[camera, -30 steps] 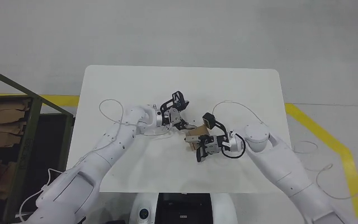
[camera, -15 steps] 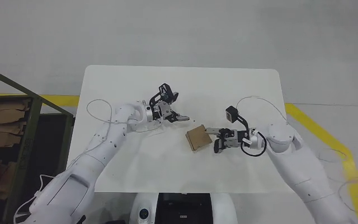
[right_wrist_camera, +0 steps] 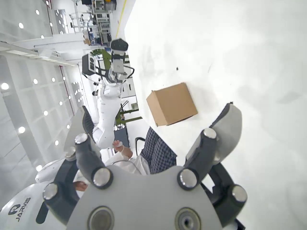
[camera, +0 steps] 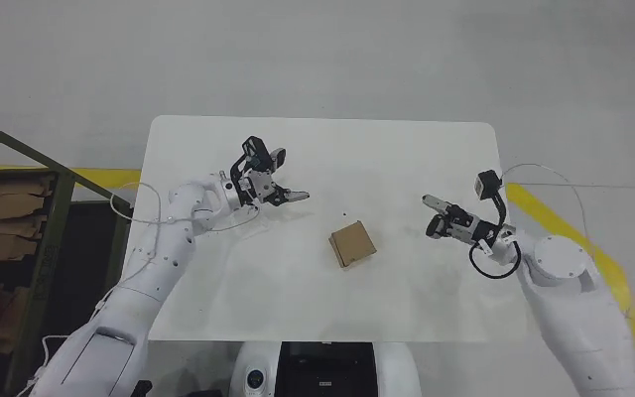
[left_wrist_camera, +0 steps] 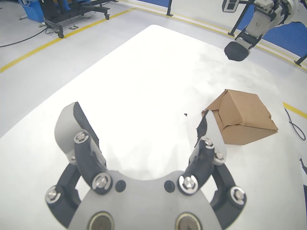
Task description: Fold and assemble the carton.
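A small brown carton (camera: 353,243) stands folded into a closed box near the middle of the white table (camera: 417,149), free of both arms. The left wrist view shows the carton (left_wrist_camera: 242,120) with a flap seam on its side, and it appears as a plain cube (right_wrist_camera: 172,104) in the right wrist view. My left gripper (camera: 291,198) is open over the table, up and to the left of the box. My right gripper (camera: 430,214) is open to the right of the box, with nothing between its fingers.
Thin white cables (camera: 149,198) trail from both arms above the table. A green rack with flat cardboard (camera: 30,213) stands off the table's left edge. Yellow floor tape (camera: 556,223) runs past the right side.
Both grippers have let go of the carton and drawn away from it, the left one up and left, the right one far to the right. The carton now rests alone.
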`<state>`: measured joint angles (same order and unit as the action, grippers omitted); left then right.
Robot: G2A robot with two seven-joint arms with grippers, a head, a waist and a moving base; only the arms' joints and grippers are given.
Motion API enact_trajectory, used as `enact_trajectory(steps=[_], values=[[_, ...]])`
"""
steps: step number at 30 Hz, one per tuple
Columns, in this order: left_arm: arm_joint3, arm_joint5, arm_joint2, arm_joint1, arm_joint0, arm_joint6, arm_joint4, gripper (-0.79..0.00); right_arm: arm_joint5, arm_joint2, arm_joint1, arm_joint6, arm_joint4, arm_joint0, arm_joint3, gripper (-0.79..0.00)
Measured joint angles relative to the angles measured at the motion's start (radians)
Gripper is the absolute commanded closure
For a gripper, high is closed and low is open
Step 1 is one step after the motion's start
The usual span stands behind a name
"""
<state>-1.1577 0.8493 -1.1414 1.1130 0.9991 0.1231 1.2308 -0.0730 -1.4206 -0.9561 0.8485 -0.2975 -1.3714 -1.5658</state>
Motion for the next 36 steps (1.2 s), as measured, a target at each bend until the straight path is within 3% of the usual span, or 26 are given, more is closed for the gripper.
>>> enact_trajectory(steps=[8, 19, 36], values=[[-0.069, -0.025, -0.095, -0.025, 0.046, -0.055, -0.028, -0.785, -0.080, -0.114, 0.008, -0.141, 0.047, -0.057, -0.037, -0.785], [-0.138, -0.027, -0.177, -0.048, 0.095, -0.131, -0.073, -0.785, -0.095, -0.226, 0.017, -0.181, 0.079, -0.068, -0.052, -0.785], [-0.165, -0.026, -0.189, -0.054, 0.111, -0.159, -0.100, -0.784, -0.097, -0.237, 0.016, -0.203, 0.082, -0.063, -0.064, -0.784]])
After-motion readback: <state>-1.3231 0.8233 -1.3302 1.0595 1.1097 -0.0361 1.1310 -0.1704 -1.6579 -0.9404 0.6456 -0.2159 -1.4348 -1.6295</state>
